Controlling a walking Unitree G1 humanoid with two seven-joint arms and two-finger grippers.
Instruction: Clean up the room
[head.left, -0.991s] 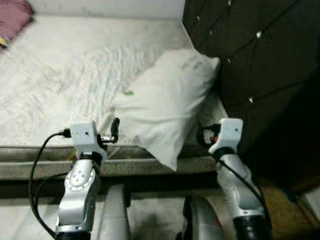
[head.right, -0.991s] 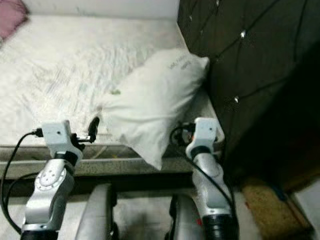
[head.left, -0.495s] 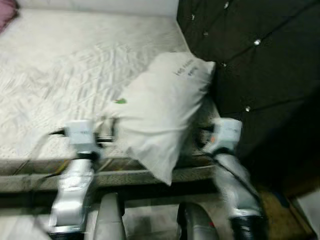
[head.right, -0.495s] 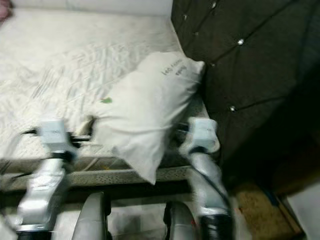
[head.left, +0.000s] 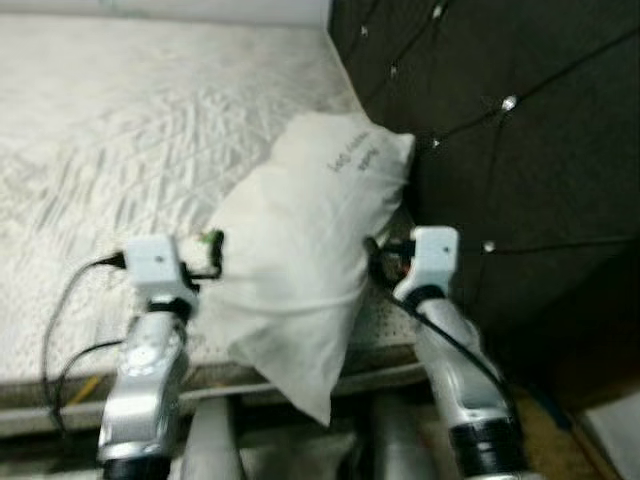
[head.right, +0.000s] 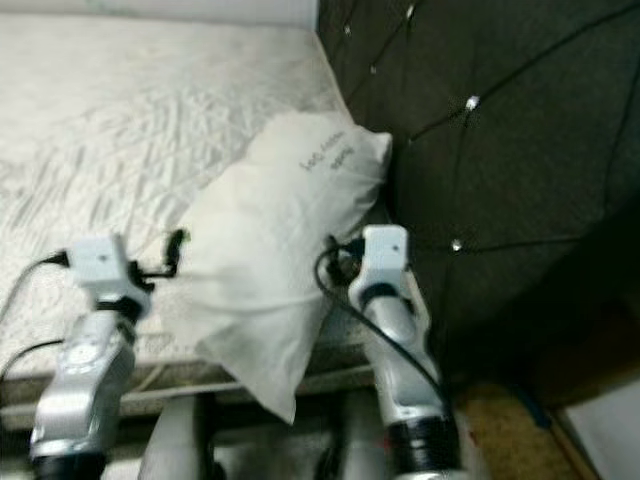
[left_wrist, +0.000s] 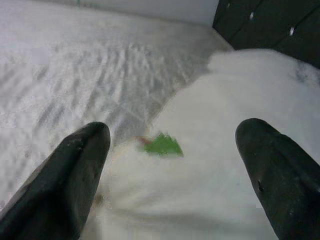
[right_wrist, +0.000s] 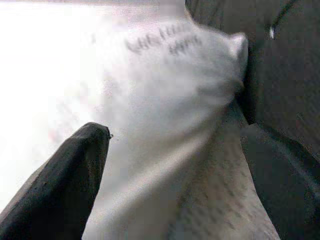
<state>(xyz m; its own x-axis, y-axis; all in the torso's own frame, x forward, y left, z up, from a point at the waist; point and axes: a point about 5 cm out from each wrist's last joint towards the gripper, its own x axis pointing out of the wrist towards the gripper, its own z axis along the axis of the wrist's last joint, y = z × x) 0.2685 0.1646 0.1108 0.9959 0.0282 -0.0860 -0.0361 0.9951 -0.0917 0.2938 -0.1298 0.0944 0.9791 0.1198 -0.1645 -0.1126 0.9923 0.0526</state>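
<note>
A white pillow (head.left: 300, 250) with grey print and a small green tag (left_wrist: 162, 145) lies tilted on the bed, its top corner against the headboard and its lower corner hanging over the mattress edge. My left gripper (head.left: 212, 248) is at the pillow's left side, by the tag, and is open; in the left wrist view the gripper (left_wrist: 170, 175) has the pillow (left_wrist: 240, 100) between its spread fingers. My right gripper (head.left: 372, 258) is at the pillow's right side, also open; in the right wrist view the pillow (right_wrist: 165, 90) lies between the gripper's (right_wrist: 175, 185) fingers.
The white quilted mattress (head.left: 120, 130) stretches left and back. A dark tufted headboard (head.left: 520, 120) rises on the right, close to my right arm. A brown rug (head.right: 510, 420) lies on the floor at the lower right.
The camera has come closer to the bed and turned right. Both grippers have reached forward and now flank the pillow's sides.
</note>
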